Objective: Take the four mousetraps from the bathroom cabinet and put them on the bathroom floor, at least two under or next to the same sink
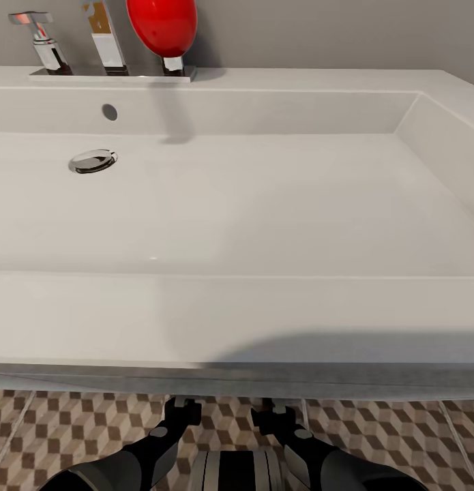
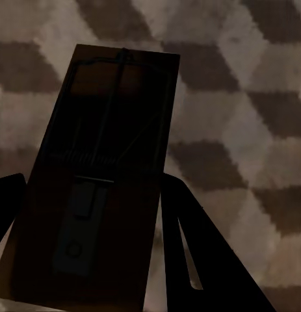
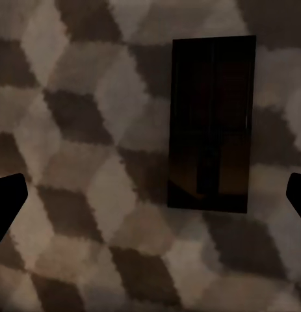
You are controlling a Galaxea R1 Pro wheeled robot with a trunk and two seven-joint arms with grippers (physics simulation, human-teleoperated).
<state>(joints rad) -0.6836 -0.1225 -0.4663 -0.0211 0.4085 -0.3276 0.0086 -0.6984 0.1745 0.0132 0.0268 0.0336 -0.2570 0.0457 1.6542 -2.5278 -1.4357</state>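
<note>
Your head view faces the white sink (image 1: 264, 204) on a grey wall, with cube-patterned floor tiles (image 1: 73, 423) below. Your left tool (image 2: 91, 260) is clamped on a mousetrap (image 2: 104, 149) above the tiles. Your right tool (image 3: 150, 201) stands apart over a second mousetrap (image 3: 212, 123) lying flat on the floor.

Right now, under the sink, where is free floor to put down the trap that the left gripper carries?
The mousetrap sits between the left gripper fingers. The tiled floor beside it looks bare. Under the right gripper, a second trap lies flat, with bare tiles towards the other side. The sink hangs over both arms, so headroom is tight.
</note>
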